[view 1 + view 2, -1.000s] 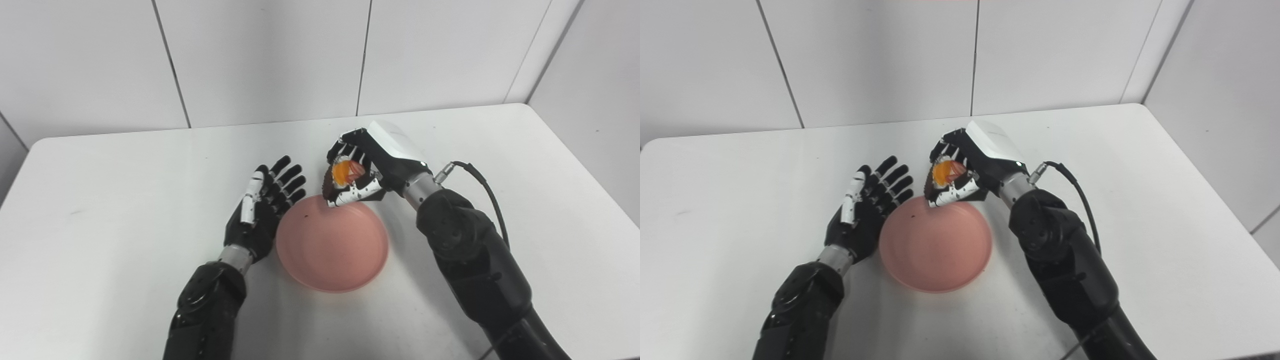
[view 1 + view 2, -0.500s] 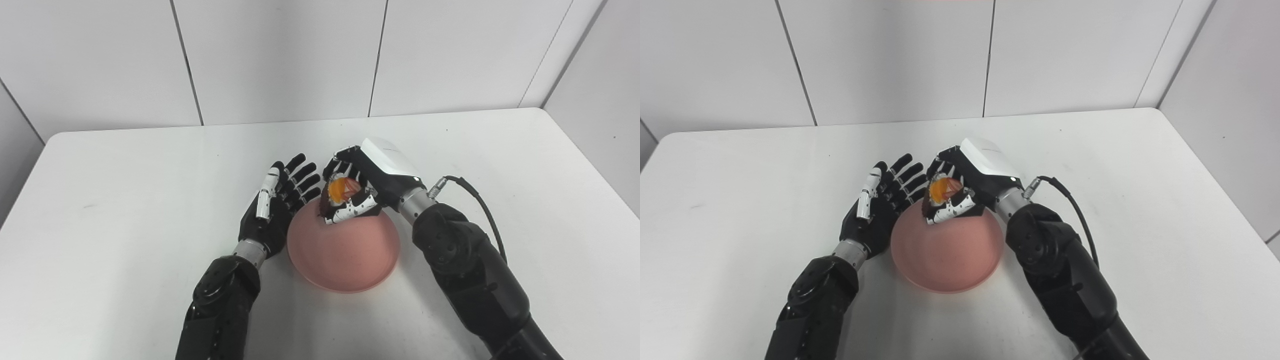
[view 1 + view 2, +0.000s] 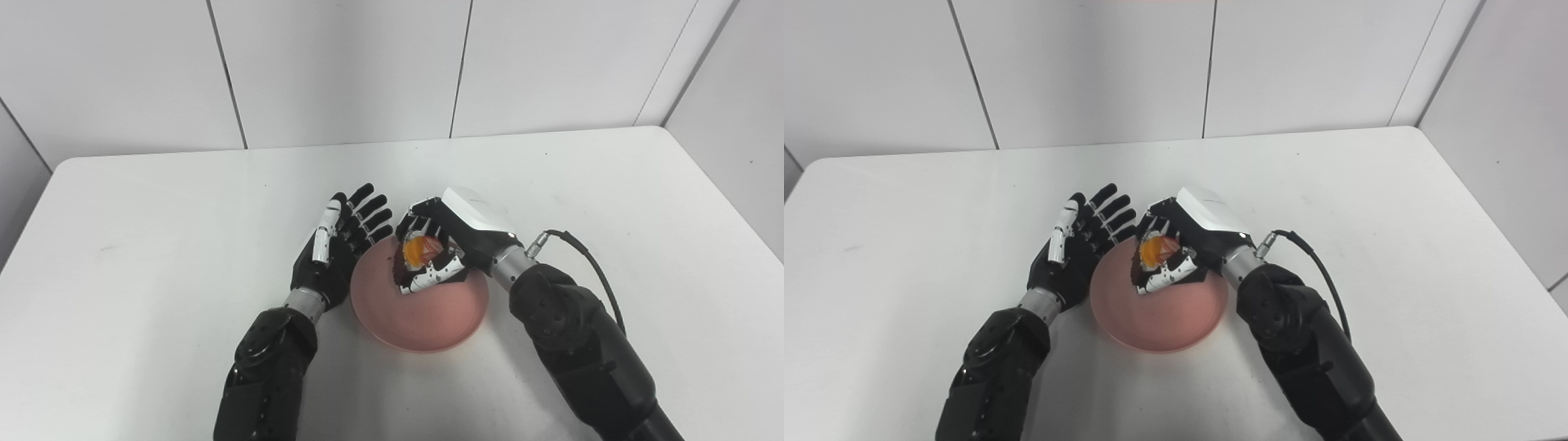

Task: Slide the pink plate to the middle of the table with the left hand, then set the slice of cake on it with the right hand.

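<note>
Left eye view shows the plate (image 3: 422,306) sitting near the middle of the table (image 3: 153,245), so that part looks done — the right hand (image 3: 444,251) is closed around the cake (image 3: 418,252), low over the plate's far side, and just has to let go. The left hand (image 3: 334,254) waits beside the plate, fingers spread, holding nothing. The table is white and smooth — white walls (image 3: 343,67) stand behind it.

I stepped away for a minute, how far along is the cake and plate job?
Done: the pink plate sits mid-table, the open left hand beside its rim. In hand: the right hand holds the slice of cake over the plate. Left: set it down and let go.
</note>
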### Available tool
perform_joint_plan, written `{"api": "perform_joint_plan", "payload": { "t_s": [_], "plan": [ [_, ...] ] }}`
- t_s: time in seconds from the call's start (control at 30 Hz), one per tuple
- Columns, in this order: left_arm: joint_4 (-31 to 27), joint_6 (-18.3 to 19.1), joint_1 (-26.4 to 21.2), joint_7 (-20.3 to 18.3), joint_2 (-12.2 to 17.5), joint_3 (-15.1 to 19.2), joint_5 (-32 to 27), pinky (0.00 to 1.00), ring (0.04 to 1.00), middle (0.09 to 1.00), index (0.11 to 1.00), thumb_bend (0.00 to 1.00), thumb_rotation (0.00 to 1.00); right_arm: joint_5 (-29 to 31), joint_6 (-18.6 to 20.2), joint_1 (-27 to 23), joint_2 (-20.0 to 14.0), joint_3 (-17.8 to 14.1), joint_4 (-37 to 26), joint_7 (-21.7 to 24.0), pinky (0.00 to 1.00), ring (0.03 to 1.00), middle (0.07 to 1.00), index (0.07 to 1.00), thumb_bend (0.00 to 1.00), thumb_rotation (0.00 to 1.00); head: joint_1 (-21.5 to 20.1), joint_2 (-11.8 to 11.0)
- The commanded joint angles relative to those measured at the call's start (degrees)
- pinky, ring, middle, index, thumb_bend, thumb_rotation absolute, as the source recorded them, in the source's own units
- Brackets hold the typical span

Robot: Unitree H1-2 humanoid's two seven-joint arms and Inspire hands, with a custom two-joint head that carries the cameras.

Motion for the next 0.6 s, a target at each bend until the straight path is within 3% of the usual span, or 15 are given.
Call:
{"api": "perform_joint_plan", "payload": {
  "t_s": [0.0,0.57],
  "plan": [
    [1.35,4.57,1.33,1.74,0.69,0.19,1.12,0.86,0.870,0.870,0.867,0.38,1.00,-0.44,0.24,-1.19,-0.36,-0.12,-2.07,-0.11,0.35,0.420,0.497,0.489,0.51,0.12,0.08,0.07],
    [0.63,4.74,1.43,0.76,1.03,-0.07,1.01,0.89,0.892,0.888,0.881,0.38,1.00,-1.11,-1.16,1.20,1.61,2.06,5.76,-3.85,0.32,0.413,0.496,0.490,0.51,0.12,-0.34,0.82]
  ]
}}
